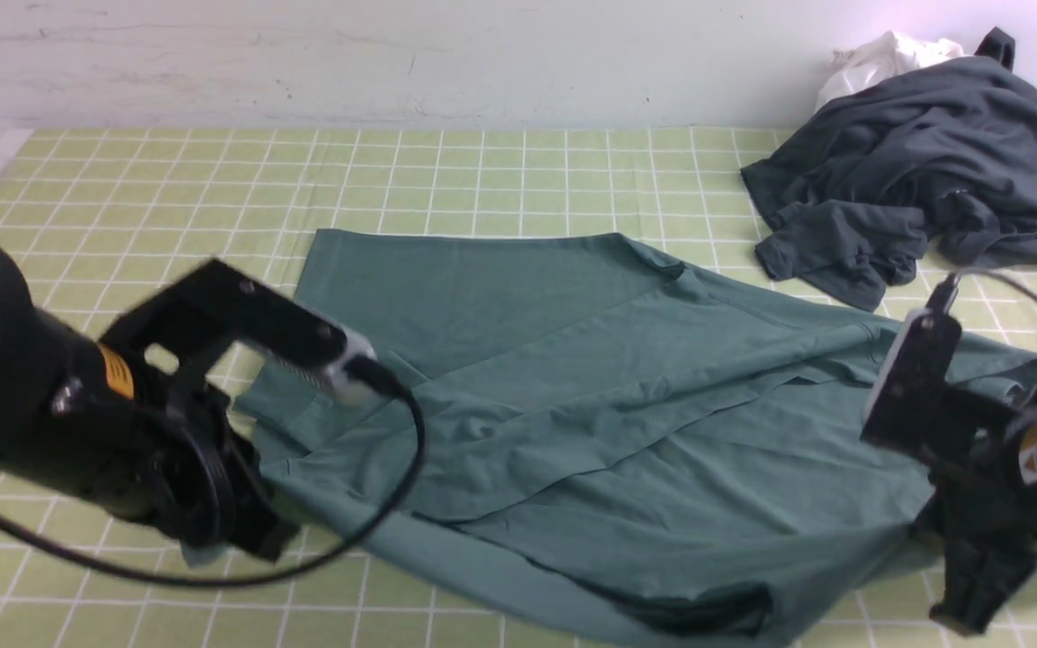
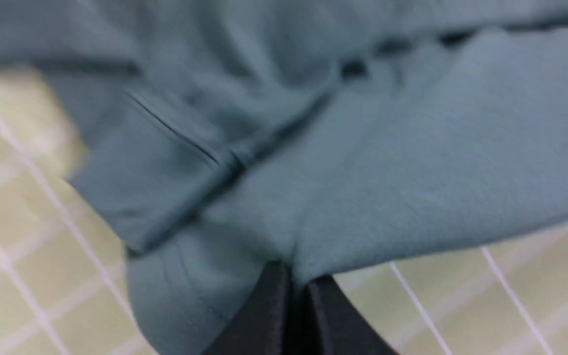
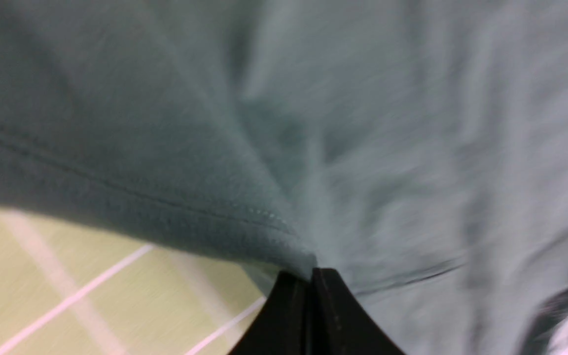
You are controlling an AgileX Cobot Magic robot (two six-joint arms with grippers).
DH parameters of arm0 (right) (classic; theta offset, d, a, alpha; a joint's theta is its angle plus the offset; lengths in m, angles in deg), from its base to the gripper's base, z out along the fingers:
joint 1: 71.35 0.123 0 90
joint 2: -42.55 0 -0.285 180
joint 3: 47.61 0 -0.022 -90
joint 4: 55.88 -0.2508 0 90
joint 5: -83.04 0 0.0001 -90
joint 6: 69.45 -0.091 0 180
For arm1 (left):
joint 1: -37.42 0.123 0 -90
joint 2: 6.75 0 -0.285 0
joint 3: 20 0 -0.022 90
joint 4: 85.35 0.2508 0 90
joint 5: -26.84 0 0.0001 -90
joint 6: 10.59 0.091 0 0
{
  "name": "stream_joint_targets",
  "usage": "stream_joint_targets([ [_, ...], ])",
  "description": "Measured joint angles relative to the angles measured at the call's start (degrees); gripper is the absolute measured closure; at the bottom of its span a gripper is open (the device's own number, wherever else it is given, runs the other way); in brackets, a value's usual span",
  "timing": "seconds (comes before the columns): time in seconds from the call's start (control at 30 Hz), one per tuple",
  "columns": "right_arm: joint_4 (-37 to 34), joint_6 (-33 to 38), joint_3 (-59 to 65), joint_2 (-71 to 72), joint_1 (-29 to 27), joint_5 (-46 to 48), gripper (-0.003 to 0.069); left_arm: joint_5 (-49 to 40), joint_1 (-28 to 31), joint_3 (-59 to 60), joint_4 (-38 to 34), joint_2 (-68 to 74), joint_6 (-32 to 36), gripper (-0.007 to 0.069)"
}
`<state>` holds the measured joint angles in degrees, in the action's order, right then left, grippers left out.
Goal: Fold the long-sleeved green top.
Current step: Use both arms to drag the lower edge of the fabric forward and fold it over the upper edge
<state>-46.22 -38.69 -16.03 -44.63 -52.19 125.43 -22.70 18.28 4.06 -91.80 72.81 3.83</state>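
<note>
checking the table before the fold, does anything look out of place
A dark grey garment lies crumpled at the far right, a white cloth behind it, close to the top. The top itself is rumpled, with the left gripper and right gripper shut on its near edge.

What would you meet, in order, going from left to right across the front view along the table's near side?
The left end effector → green long-sleeved top → right end effector. Each end effector is shut on an edge of the top.
</note>
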Motion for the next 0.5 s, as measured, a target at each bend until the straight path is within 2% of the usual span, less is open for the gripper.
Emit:
stream_joint_targets([
  [0.1, 1.4, -1.3, -3.5, -2.1, -1.1, -1.5, 0.0663, 1.8, 3.0, -4.0, -0.2, 2.2, 0.0, 0.0618],
  [0.23, 2.5, -2.4, -14.6, -12.1, -5.5, -5.7, 0.0663, 6.4, 8.1, -12.3, -0.4, 11.7, -0.2, 0.0619],
  [0.47, 2.6, -2.6, -30.5, -25.4, -8.4, -4.1, 0.0664, 12.0, 10.7, -27.3, -0.4, 29.0, -3.8, 0.0619],
  [0.5, 2.6, -2.8, -35.2, -29.2, -9.0, -3.3, 0.0664, 12.5, 11.1, -32.6, -0.4, 33.6, -5.1, 0.0619],
])
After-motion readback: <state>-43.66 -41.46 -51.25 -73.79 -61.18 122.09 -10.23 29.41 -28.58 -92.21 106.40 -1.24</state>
